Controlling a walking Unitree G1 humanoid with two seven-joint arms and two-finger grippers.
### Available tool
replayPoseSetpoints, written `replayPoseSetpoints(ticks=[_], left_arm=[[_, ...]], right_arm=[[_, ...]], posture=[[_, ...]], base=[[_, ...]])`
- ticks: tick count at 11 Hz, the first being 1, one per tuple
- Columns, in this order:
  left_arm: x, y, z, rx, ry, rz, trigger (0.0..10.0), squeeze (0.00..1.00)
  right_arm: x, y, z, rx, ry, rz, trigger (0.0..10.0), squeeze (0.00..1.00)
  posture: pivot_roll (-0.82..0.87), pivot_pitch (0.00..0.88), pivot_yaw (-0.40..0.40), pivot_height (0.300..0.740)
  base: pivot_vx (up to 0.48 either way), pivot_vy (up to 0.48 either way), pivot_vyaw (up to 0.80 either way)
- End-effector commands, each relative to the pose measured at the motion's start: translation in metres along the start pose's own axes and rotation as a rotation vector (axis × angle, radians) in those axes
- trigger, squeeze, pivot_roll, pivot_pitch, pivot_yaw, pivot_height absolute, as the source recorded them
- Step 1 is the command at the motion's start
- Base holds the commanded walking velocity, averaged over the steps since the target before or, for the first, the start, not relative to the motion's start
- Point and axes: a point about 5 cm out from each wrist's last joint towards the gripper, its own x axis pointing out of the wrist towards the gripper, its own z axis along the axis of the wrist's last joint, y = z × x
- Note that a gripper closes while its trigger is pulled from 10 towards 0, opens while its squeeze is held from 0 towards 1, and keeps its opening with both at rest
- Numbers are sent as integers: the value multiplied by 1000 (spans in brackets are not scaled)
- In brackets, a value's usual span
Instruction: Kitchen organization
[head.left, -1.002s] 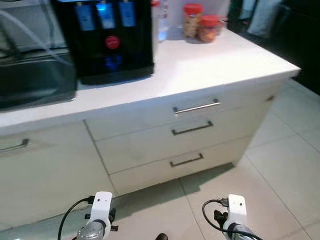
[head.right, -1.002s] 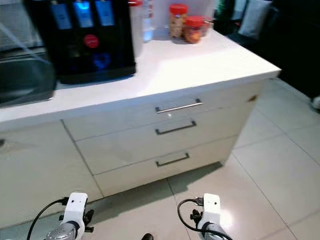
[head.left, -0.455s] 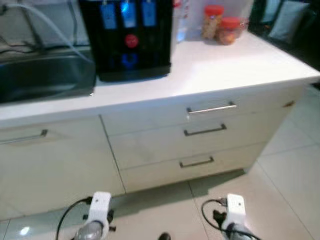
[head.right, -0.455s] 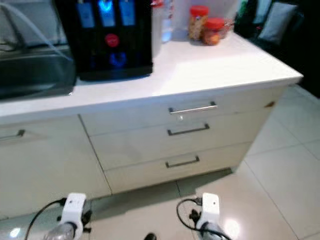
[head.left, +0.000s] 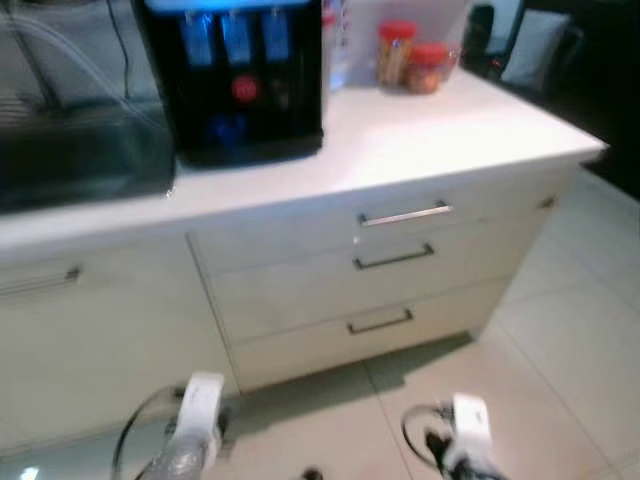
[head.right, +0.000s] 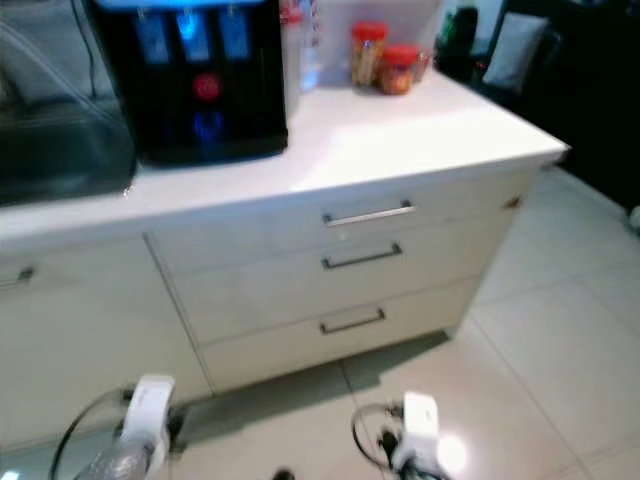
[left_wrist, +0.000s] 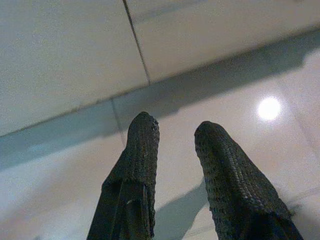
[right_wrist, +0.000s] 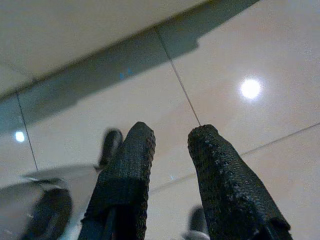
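A white surface (head.left: 440, 140) is seen over a bank of three cream drawers, and the likeliest task thing, judged from the pictures alone, is the top cream drawer with a long silver bar handle (head.left: 404, 214), set under the surface's front edge towards its right corner. The handle's long axis is laid level along that front edge, its face turned outward to the robot; the two black handles below, on the middle drawer (head.left: 393, 257) and the bottom drawer (head.left: 379, 322), lie the same way. Two red-lidded clear jars (head.left: 410, 64) are stood at the back right of the surface, beside a black water dispenser with blue-lit taps (head.left: 235, 75), and a steel sink (head.left: 80, 160) is set at the left end. The left gripper (left_wrist: 172, 150) and the right gripper (right_wrist: 167, 150) are hung low over the pale tiled floor (head.left: 560, 340), well short of the drawers, jaws parted and nothing held. The head views are blurred, so a reach could be misjudged and the thin handle missed or struck. The glossy floor could also be slipped upon.
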Motion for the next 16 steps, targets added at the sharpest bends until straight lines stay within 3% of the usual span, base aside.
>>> replayPoseSetpoints(ticks=[1, 14, 16], left_arm=[[-4, 6, -17, -2, 60, 13, 10000, 0], [-5, 7, -18, -3, 70, 18, 10000, 0], [-5, 7, -18, -4, 66, 19, 10000, 0]], right_arm=[[2, 2, 7, 1, -15, 4, 10000, 0], [1, 1, 2, -4, 4, 4, 10000, 0], [1, 1, 1, -6, 6, 5, 10000, 0]], posture=[[120, 0, 44, 740], [120, 0, 48, 740], [122, 0, 45, 740]], base=[[0, 420, 0], [0, 462, 0], [0, 187, 234]])
